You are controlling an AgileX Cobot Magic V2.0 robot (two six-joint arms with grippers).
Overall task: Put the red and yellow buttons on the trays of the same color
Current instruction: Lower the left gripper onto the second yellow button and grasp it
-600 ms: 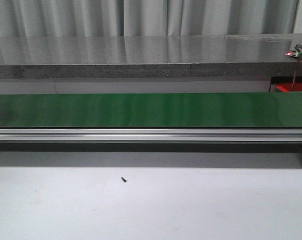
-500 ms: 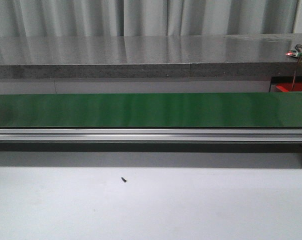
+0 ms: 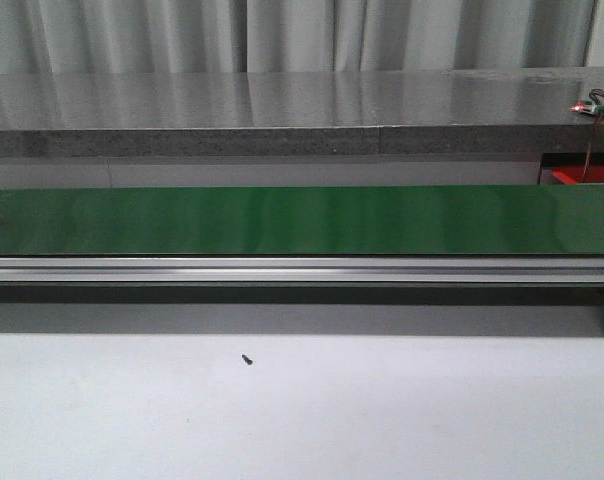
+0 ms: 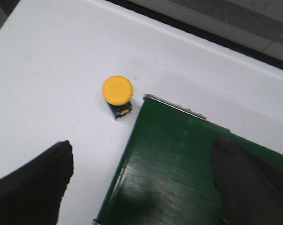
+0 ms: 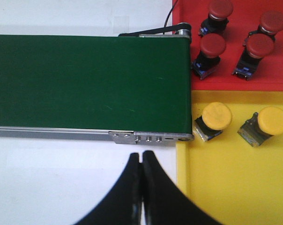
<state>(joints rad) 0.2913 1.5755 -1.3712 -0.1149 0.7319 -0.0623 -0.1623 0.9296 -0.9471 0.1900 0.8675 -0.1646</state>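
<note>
Left fingers [image 4: 33, 183] spread wide over the belt [image 4: 179, 164] end, ready for the yellow button [image 4: 117, 92] beside it. Right fingers [image 5: 132, 187] pressed together, parked beside the belt near the yellow tray [image 5: 235, 187].

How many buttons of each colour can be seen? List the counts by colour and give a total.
Red buttons: 4, all on the red tray, e.g.
Yellow buttons: 3; 2 on the yellow tray, e.g., and 1 on the white table by the green belt's end
Total: 7
</note>
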